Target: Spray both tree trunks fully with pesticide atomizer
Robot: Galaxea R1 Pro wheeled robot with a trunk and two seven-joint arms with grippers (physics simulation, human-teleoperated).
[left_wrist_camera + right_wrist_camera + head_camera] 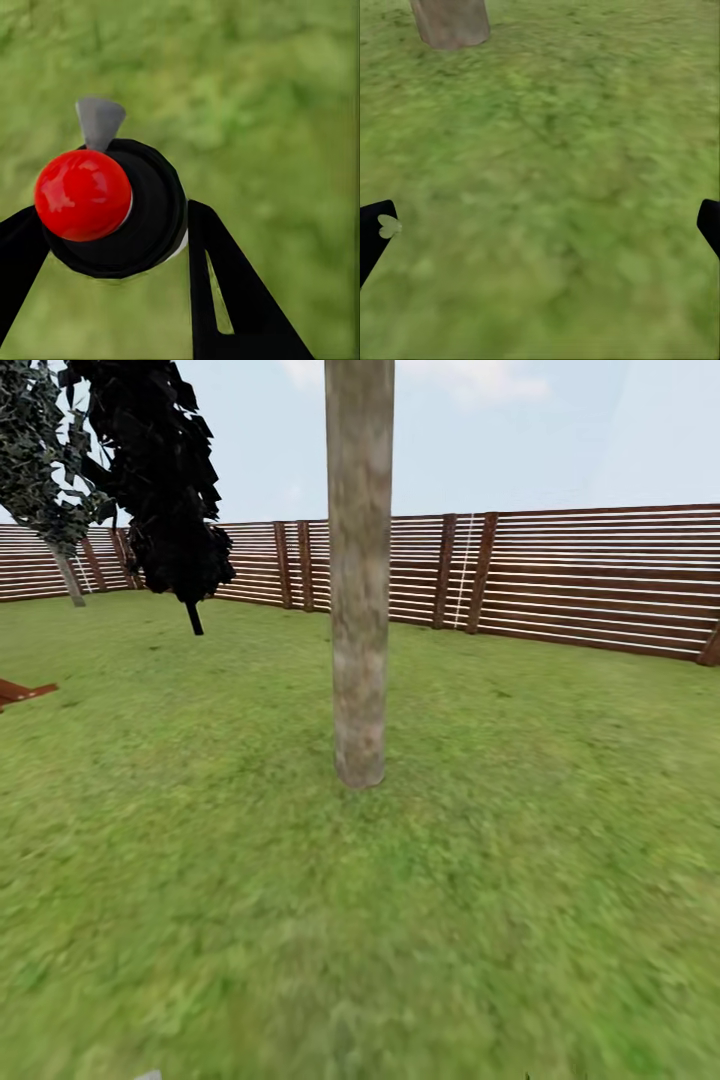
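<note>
- Out on the lawn (500,880), and one thick grey-beige tree trunk (359,580) stands dead ahead in the head view, upright, rooted in the grass and running out of the top of the picture.
- Behind it, the brown slatted fence (590,580) wraps across the back of the garden.
- Off to the left near that fence: a very dark, narrow tree (165,480), and beside it a paler, leaning one (45,470). A sliver of something reddish-brown (22,691) pokes in at the left edge.
- Left wrist camera now: the left tool (112,247) is pinching the pesticide atomizer (127,217), black fingers (232,292) hugging either side of its dark round body. Red ball cap (82,195) up top, grey nozzle (99,121) sticking out past it, blurry grass beyond.
- Right wrist camera: the right tool (540,232) is spread wide, fingertips (375,232) just peeking in at either edge with nothing between them.
- Past those fingers, the base of the trunk (450,22) sits in the grass, well apart from the tool.
</note>
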